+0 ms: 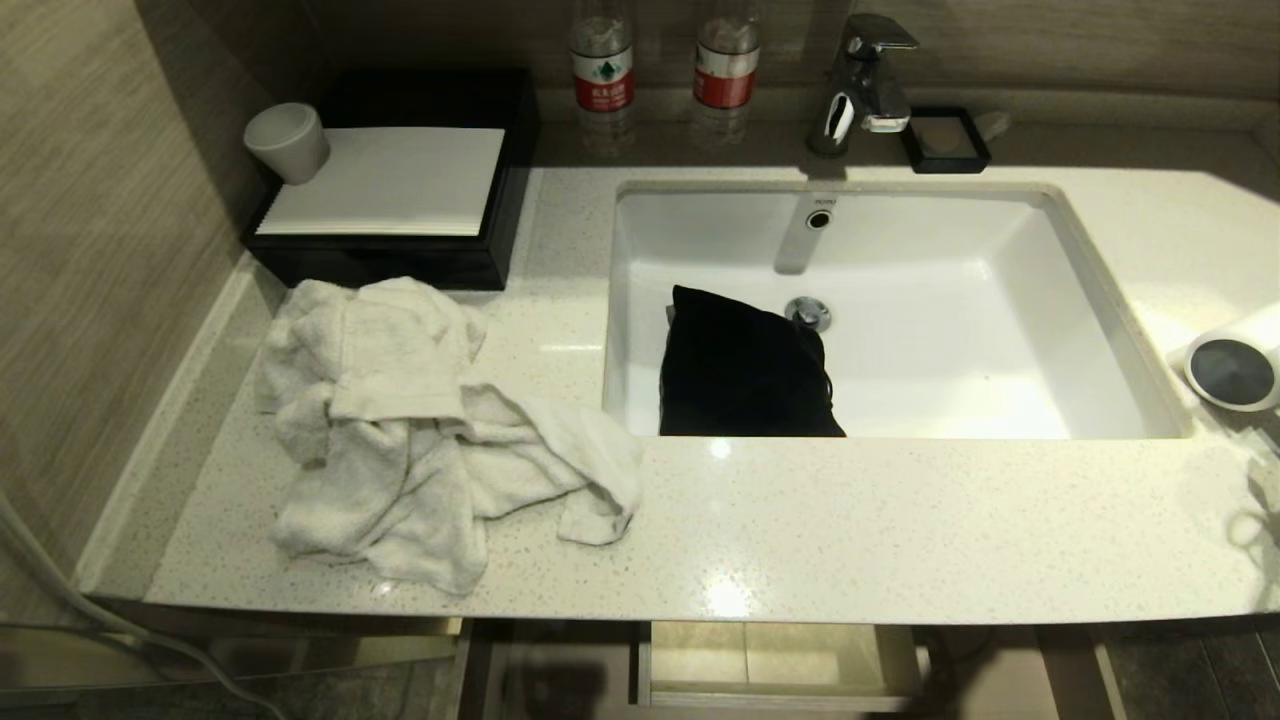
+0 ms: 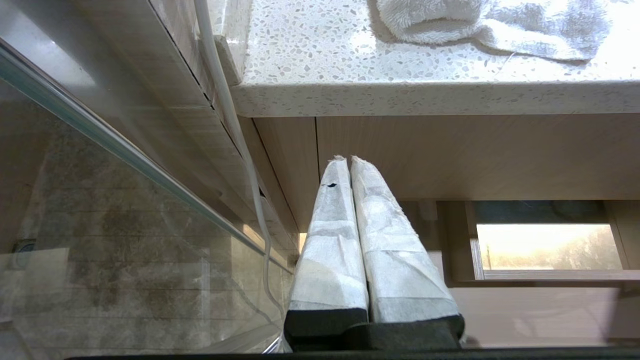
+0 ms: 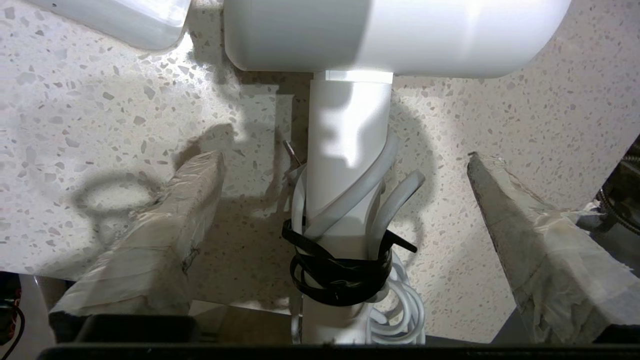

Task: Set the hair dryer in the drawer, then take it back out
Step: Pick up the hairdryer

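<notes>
Right now the big speckled countertop [image 1: 850, 520] carries almost everything, with the white sink [image 1: 1080, 300] cut into it toward the back. Under its front edge the drawer [image 1: 780, 665] is pulled out, so it looks ready to take something. Inside the sink a black pouch [image 1: 740, 365] lies near the front wall, and a crumpled white towel [image 1: 420, 440] lies toward the left edge of the countertop. The hair dryer [image 1: 1235, 365] lies on its side at the right edge of the countertop, not in the drawer yet. Its white cord [image 3: 400, 305] is wound round the handle and tied with a black strap [image 3: 340, 272], probably so it does not trail. The right gripper [image 3: 345, 165] hangs over that handle with its two taped fingers [image 3: 165, 235] spread wide, one on each side and not touching it. I think that is so it can close on the thin handle, which is easier to hold than the fat barrel. The left gripper [image 2: 348, 160] waits below the countertop, in front of the cabinet [image 2: 450, 155], fingers pressed together and holding nothing.
</notes>
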Controlling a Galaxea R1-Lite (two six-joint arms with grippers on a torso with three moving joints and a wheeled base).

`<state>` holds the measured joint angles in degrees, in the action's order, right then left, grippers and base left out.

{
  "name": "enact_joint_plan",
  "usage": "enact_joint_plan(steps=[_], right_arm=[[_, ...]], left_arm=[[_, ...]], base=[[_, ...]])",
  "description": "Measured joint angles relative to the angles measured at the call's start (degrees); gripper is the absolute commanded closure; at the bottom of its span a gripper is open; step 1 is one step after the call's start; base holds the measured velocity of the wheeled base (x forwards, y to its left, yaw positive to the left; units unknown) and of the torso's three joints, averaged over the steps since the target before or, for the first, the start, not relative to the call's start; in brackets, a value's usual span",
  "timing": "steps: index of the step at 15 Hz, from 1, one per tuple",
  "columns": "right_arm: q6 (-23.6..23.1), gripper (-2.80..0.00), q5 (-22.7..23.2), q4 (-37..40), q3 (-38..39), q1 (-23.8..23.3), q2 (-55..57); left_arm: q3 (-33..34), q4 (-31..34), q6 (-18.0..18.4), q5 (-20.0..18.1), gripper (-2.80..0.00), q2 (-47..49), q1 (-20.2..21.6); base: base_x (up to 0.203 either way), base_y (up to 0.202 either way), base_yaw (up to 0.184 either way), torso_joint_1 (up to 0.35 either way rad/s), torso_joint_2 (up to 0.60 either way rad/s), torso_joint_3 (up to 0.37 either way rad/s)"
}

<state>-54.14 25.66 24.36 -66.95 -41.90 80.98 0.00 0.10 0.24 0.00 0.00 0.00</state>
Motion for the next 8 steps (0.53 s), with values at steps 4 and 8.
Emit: enact_joint_plan(steps=[4, 8], right_arm=[[-0.13, -2.8, 0.86, -0.8, -0.33, 0.06, 1.38], [-0.07, -2.8, 0.97, -1.4, -0.39, 0.06, 2.8]], left_arm=[[0.0, 0.0, 0.0, -0.02, 0.0, 0.0, 0.0], [0.0, 0.0, 0.02, 0.0, 0.0, 0.0, 0.0]], base=[[0.0, 0.0, 0.0, 0.0, 0.0, 0.0], [0.0, 0.0, 0.0, 0.0, 0.0, 0.0]])
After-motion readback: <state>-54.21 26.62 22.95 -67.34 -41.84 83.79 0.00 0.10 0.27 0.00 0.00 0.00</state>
